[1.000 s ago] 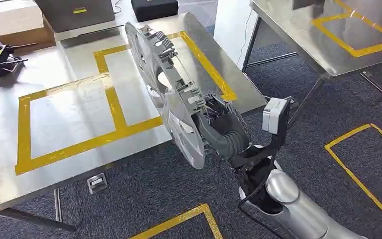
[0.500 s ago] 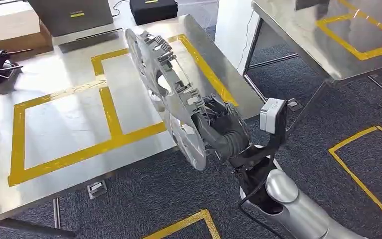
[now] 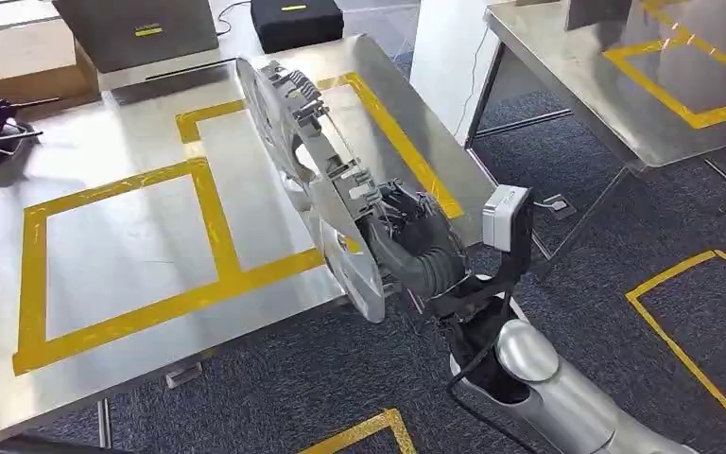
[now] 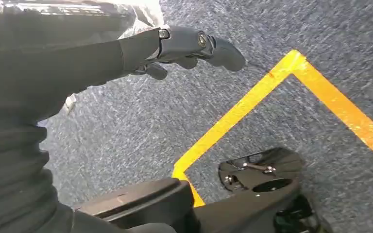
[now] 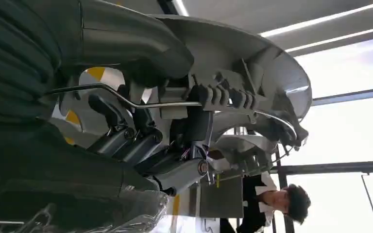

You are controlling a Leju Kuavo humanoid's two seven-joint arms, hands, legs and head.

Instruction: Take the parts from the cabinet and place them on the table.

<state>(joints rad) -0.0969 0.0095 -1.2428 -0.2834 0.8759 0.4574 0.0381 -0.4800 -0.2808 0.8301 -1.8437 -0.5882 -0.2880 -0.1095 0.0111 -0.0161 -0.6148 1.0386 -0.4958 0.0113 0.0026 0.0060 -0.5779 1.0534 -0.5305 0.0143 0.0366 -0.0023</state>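
1. Left hand [image 4: 184,46] hangs over the carpet [image 4: 126,126], fingers loosely apart, holding nothing.
2. Right hand [image 3: 406,232] grips the grey wheel cover [image 3: 317,180] by the ribs on its back, held on edge above the steel table's [image 3: 123,236] right front corner. So it looks fetched but not yet set down.
3. Yellow tape boxes [image 3: 203,199] mark the tabletop; a second table [image 3: 624,104] stands right.
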